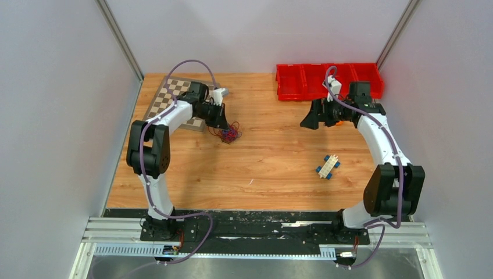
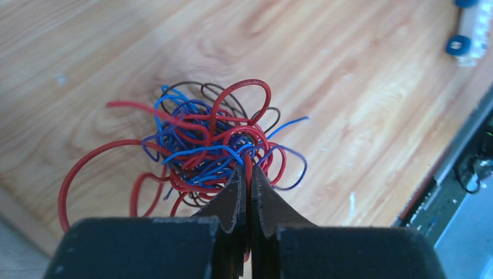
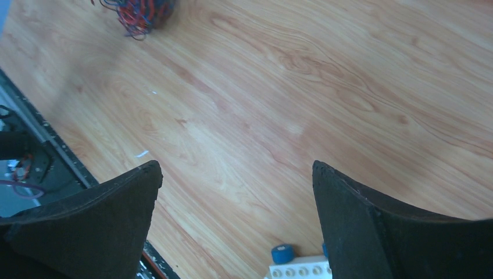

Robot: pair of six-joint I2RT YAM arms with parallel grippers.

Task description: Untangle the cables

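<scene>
I see left fingers (image 2: 239, 185) pinched shut on red strand of cables (image 2: 209, 139). Tangle of red, blue and dark brown loops on left half of tabletop (image 1: 261, 168), just beside chessboard (image 1: 168, 96) corner. Can't tell whether it rests or hangs. Right fingers (image 3: 349, 215) spread wide, gripping nothing, near white block (image 1: 329, 167) with blue wheels.

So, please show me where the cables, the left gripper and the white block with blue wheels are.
cables (image 2: 200, 145): left wrist view, middle of the red and blue tangle.
left gripper (image 2: 249, 170): left wrist view, midway between its fingertips.
white block with blue wheels (image 1: 329, 167): top external view, its white body.
</scene>
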